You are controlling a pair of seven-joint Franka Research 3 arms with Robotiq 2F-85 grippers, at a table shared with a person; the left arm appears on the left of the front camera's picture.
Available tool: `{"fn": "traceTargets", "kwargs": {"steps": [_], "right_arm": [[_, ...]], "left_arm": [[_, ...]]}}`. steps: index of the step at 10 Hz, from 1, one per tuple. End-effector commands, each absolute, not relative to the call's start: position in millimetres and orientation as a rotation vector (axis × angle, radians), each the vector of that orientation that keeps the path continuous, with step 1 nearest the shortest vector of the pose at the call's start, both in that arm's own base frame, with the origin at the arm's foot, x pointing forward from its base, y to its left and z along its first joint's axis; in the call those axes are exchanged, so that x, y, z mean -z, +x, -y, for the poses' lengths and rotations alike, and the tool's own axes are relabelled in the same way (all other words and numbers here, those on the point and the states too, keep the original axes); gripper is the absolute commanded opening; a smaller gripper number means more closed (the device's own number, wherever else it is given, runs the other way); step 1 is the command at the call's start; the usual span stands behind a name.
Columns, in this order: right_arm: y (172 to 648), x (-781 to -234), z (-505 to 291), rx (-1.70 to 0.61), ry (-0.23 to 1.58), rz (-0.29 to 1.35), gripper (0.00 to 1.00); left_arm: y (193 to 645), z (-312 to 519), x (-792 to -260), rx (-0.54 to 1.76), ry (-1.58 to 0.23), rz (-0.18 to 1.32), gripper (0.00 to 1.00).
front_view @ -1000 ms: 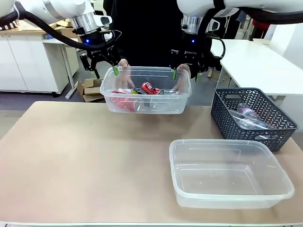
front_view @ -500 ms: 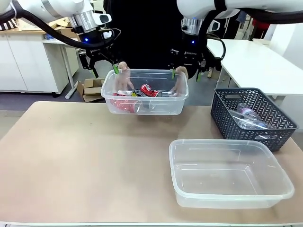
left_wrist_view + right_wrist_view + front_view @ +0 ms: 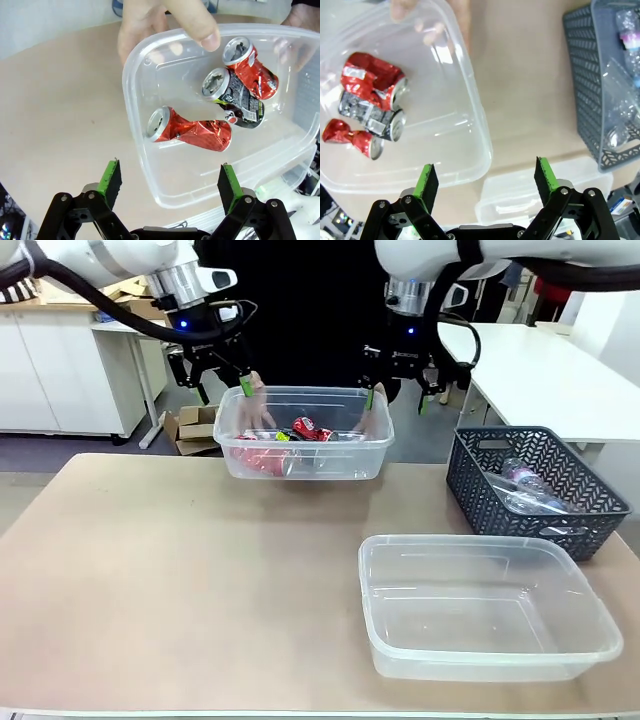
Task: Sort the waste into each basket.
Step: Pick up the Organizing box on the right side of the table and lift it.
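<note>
Both grippers hung spread and empty: left gripper (image 3: 170, 182) over the near short end of the tub of cans (image 3: 305, 438), right gripper (image 3: 487, 185) over its other end, neither set of fingers touching the rim. The person's hands (image 3: 255, 405) held that tub up at the far edge of the table (image 3: 180, 570), its long axis running between my two arms, three dented cans (image 3: 192, 135) lying loose inside. Empty tub (image 3: 490, 605) sat near right; bottles in the grey basket (image 3: 535, 490) were hard to count through the lattice.

three cans (image 3: 190, 134), two tubs (image 3: 488, 608) (clear), one basket (image 3: 533, 492)
</note>
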State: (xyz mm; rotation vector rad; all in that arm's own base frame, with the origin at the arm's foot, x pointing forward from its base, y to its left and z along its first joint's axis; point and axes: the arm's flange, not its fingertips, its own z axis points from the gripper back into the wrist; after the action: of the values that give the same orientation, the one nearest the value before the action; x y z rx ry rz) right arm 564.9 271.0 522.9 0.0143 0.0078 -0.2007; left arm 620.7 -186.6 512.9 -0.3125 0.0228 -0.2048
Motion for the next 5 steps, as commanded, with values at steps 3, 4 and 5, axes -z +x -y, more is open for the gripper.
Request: {"fn": "traceTargets", "kwargs": {"steps": [3, 4, 5], "right_arm": [[568.0, -526.2, -271.1, 0.203, 0.024, -0.001, 1.0], [568.0, -526.2, -271.1, 0.203, 0.024, -0.001, 1.0], [568.0, -526.2, -271.1, 0.203, 0.024, -0.001, 1.0]], "left_arm": [[622.6, 185.6, -515.8, 0.204, -0.315, -0.018, 1.0], [622.6, 185.6, -515.8, 0.204, -0.315, -0.018, 1.0], [622.6, 185.6, -515.8, 0.204, -0.315, -0.018, 1.0]]}}
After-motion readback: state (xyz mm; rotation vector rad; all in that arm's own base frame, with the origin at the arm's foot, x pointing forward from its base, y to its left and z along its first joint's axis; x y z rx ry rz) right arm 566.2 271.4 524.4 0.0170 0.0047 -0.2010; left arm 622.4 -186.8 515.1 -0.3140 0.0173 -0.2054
